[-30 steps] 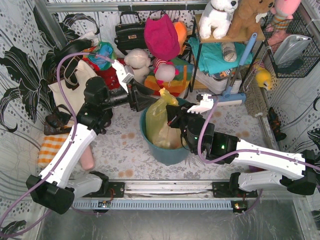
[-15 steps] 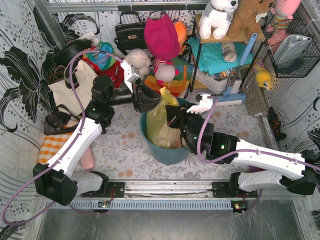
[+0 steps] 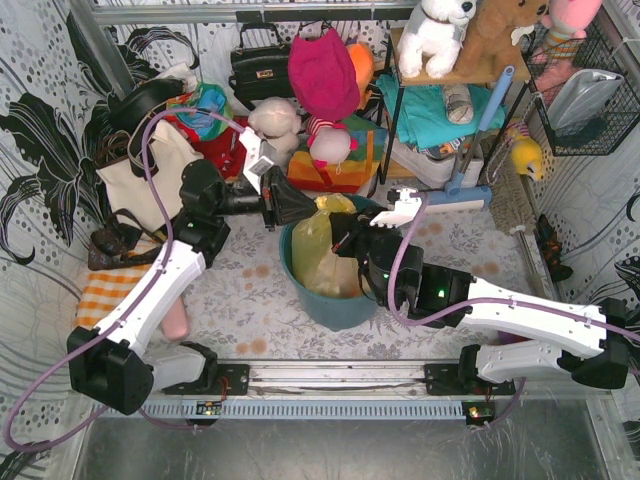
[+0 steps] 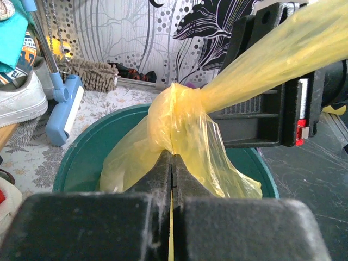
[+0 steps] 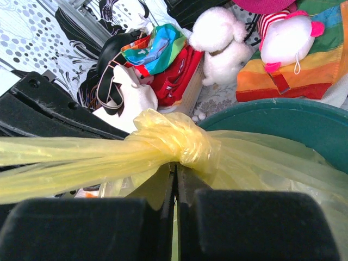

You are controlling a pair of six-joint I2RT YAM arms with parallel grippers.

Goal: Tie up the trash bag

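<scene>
The trash bag [image 3: 316,243], thin yellow plastic, sits in the round teal bucket [image 3: 340,305] at mid-table. Its top is gathered into a knot [image 4: 175,117] just above the bucket's rim [image 4: 81,157]. My left gripper [image 4: 172,156] is shut on the plastic right under the knot, coming from the bucket's left [image 3: 300,207]. My right gripper [image 5: 175,166] is shut on the plastic below the same knot [image 5: 175,138], coming from the right [image 3: 345,226]. A taut yellow strand [image 4: 272,49] runs from the knot past the right gripper's body. The bag's contents are hidden.
A cream tote bag [image 3: 150,175] and an orange checked cloth [image 3: 100,295] lie at the left. Soft toys [image 3: 325,80], a black handbag [image 3: 262,65] and a shelf rack [image 3: 440,110] crowd the back. A blue mop [image 3: 470,150] leans at the right, near a wire basket [image 3: 585,90].
My left gripper has shut on the bag's top beside the knot. The bag's raised yellow peak has been drawn down and now stands lower over the bucket. The right arm has barely moved.
</scene>
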